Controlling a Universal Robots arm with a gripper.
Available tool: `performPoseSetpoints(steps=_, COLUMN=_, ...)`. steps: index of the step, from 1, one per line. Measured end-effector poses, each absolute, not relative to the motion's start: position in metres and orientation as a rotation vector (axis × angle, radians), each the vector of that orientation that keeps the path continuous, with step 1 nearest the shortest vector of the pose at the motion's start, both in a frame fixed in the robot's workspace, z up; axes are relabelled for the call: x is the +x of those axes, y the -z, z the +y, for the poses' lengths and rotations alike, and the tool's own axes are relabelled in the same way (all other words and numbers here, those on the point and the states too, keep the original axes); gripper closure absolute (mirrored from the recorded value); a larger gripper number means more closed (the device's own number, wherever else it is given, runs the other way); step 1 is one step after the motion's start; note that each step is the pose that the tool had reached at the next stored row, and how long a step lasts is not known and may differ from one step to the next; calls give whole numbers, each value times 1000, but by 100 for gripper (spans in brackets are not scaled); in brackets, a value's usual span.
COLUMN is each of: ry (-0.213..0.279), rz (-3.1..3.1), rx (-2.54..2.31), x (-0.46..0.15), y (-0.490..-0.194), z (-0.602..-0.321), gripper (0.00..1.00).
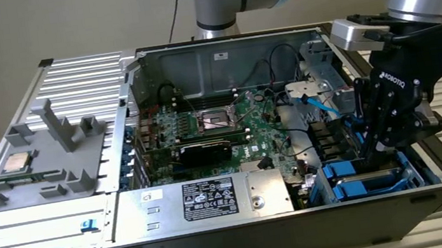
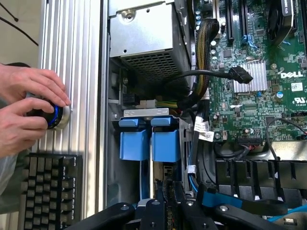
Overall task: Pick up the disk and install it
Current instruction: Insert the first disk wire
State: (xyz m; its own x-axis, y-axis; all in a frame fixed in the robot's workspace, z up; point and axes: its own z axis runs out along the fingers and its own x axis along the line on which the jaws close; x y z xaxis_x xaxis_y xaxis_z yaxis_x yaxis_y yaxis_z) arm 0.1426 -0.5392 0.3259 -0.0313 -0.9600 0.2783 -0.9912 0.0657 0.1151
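Observation:
My gripper reaches down into the drive bay at the exterior view's right end of the open computer case. Its black fingers stand close together. They are shut on the edge of the disk, which stands on edge in the bay. Only the disk's blue carrier and a thin pale strip of its side show beyond the fingertips. Its metal face and label are hidden. A second blue carrier sits right beside it in the neighbouring slot.
A silver power-supply box with a black label lies beside the bay. Black and blue cables cross near the motherboard. A grey fixture holding a small chip is at the exterior view's left. A person's hands hold a knob above a keyboard.

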Motion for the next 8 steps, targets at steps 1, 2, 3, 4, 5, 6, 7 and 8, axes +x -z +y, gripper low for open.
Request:
performPoseSetpoints(steps=1, ry=-158, rz=-2067, rx=1966, x=143, y=-326, z=-539, gripper=84)
performPoseSetpoints(steps=2, ry=-158, rz=-2067, rx=1966, x=143, y=-326, z=-539, gripper=84)
performPoseSetpoints(steps=3, ry=-158, rz=-2068, rx=1966, x=143, y=-326, z=-539, gripper=84)
performPoseSetpoints(steps=4, ry=-157, rz=-2069, rx=1967, x=142, y=-326, z=-539, gripper=84)
performPoseSetpoints(steps=5, ry=-157, rz=-2069, rx=1968, x=142, y=-326, z=-539, gripper=84)
performPoseSetpoints(steps=6, ry=-156, rz=-2070, rx=1968, x=142, y=-326, z=-539, gripper=84)
performPoseSetpoints(steps=7, ry=-156, rz=-2072, rx=1969, x=142, y=-326, z=-539, gripper=84)
performPoseSetpoints(steps=8, ry=-156, rz=-2073, rx=1970, x=141, y=-326, z=-539, gripper=84)
